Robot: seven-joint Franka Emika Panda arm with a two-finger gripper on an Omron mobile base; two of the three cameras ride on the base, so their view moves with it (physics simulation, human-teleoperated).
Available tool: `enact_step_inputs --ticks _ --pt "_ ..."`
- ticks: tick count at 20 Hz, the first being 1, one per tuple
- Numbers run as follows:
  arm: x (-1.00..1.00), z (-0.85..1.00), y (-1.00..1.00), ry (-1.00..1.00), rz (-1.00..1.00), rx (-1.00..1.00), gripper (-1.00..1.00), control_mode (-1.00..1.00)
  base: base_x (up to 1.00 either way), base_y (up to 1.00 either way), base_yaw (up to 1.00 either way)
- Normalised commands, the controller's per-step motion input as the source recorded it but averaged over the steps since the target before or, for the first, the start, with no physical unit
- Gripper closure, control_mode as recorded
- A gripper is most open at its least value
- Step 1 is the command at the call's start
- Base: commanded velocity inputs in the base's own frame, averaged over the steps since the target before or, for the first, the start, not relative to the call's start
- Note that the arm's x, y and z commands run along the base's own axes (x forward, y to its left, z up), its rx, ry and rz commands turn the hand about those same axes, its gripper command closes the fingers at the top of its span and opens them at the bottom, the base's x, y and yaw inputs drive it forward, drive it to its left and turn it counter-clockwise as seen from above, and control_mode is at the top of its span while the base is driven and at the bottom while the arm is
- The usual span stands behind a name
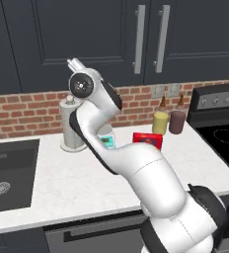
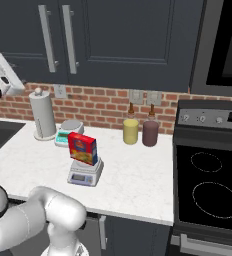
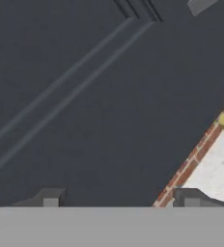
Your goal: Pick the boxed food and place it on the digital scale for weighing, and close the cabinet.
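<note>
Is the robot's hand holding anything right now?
No. The gripper is open with nothing between its tips, facing the cabinet door. The boxed food stands on the digital scale.

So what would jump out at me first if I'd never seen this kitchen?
Probably the red boxed food, standing upright on the small digital scale in the middle of the pale counter. Then the big white arm rising in front, its hand lifted up by the dark cabinet doors, fingers apart and holding nothing.

two scales (image 2: 85, 172), two bottles (image 2: 131, 130), one box (image 2: 83, 148)
</note>
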Motion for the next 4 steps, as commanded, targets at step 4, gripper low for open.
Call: enact_step_inputs --ticks 4 --pt "0.00 0.00 0.00 0.00 0.00 0.00 -1.00 -1.00 0.00 0.00 0.00"
